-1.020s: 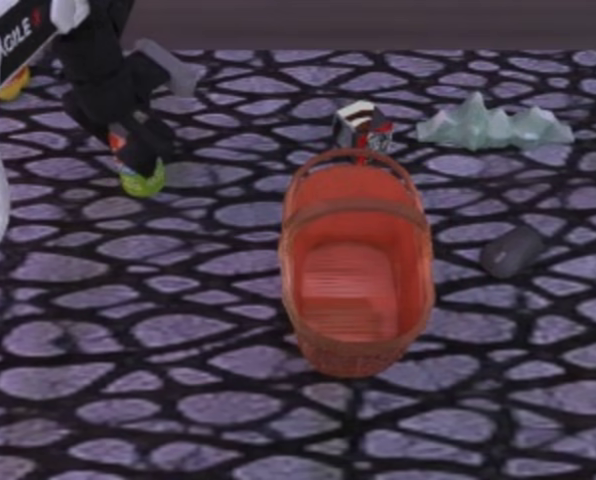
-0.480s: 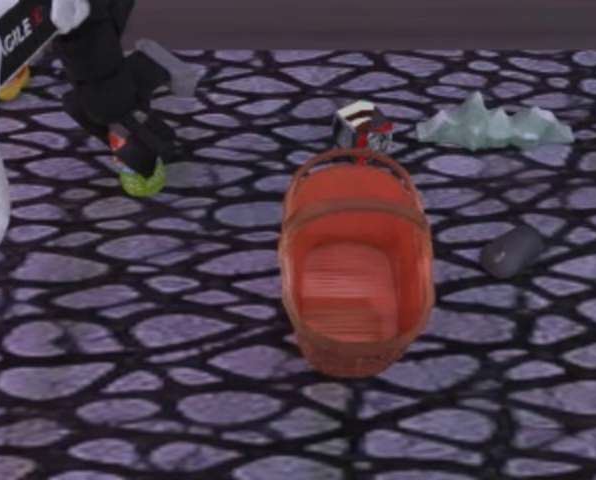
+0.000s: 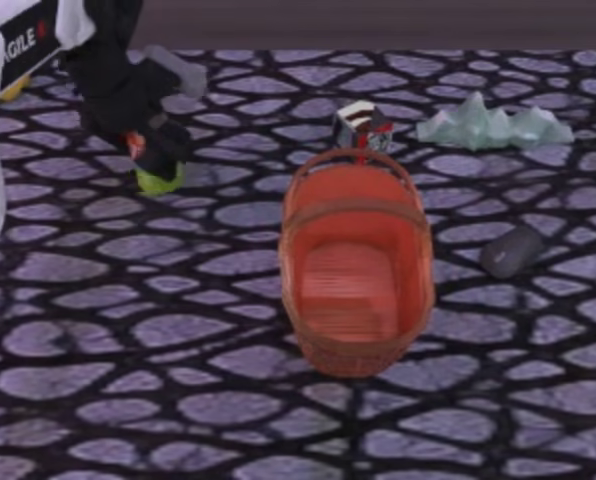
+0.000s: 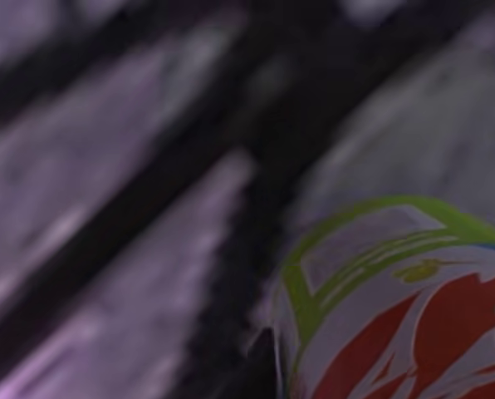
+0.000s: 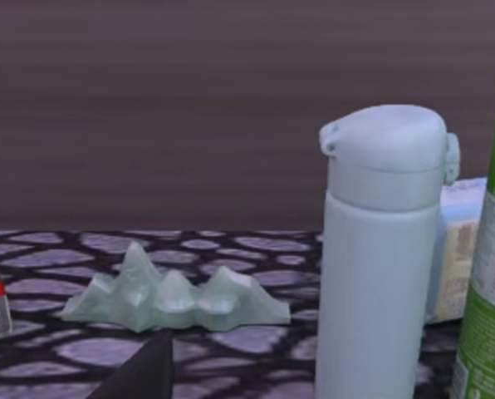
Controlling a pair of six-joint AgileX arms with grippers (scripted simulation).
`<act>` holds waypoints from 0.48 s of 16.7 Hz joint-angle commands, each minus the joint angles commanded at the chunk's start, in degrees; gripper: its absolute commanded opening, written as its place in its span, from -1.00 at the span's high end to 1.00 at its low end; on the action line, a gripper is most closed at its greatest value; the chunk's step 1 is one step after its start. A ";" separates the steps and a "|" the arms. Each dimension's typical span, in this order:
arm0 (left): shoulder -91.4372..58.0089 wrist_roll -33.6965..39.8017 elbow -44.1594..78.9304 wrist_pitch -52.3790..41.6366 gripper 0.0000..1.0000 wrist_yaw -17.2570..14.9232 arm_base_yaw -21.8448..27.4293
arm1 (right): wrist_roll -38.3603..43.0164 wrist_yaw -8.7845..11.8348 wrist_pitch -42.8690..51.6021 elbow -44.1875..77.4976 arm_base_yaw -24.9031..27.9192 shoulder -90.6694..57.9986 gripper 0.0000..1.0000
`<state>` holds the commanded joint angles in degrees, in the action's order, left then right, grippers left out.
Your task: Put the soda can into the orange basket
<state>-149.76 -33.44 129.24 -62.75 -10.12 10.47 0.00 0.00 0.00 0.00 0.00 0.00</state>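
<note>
The soda can [image 3: 159, 178] sits far over on the left side of the table, toward the back, and the left gripper [image 3: 156, 160] is right down on top of it, so that from above only the can's bright green lower band pokes out under the dark fingers. The lower right corner of the left wrist view is filled with the can's red-and-white label and green edging, pressed close to the camera, which suggests to me the gripper is wrapped around it, though I cannot actually see the fingers well enough to say whether they are clamped or loose. Whether the can is lifted off the cobble-patterned table [image 3: 178, 400] or standing on it I cannot tell either. The orange basket [image 3: 303, 300] stands near the middle of the table, well apart from the can, with nothing inside it that I can see. So by my reckoning the job is at the pick-up stage: the reach is made, and the carry has just begun, but most of the way across to the basket and the drop inside are all yet to do. The right arm is out of sight in the top view; its wrist camera just looks at a pale blue flask [image 5: 380, 249] and a green mountain-shaped ornament [image 5: 173, 295], apparently parked off to the right.
</note>
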 joint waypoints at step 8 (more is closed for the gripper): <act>7.32 12.05 -21.41 30.97 1.00 -20.41 2.13 | 0.00 0.00 0.00 0.00 0.00 0.00 -1.00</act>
<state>-142.44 -21.39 107.84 -31.78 -30.53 12.60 0.00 0.00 0.00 0.00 0.00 0.00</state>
